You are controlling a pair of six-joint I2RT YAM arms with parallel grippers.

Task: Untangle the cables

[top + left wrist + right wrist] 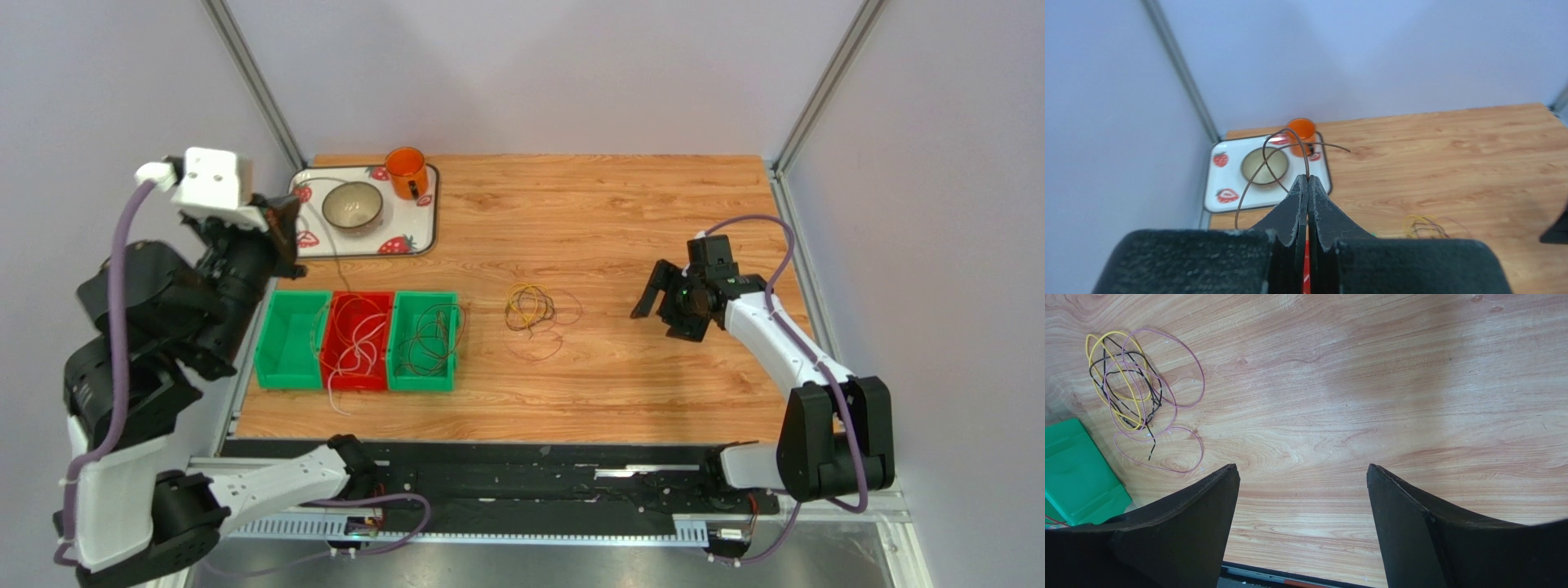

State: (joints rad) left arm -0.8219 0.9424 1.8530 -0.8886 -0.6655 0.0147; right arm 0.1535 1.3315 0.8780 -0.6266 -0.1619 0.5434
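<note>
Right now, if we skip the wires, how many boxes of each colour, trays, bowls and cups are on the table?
Green boxes: 2
Red box: 1
Tray: 1
Bowl: 1
Orange cup: 1
Total: 6

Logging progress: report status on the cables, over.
Left fingers shut on brown cable, held near tray. Right fingers open, apart from tangle on table. Nothing between them.
</note>
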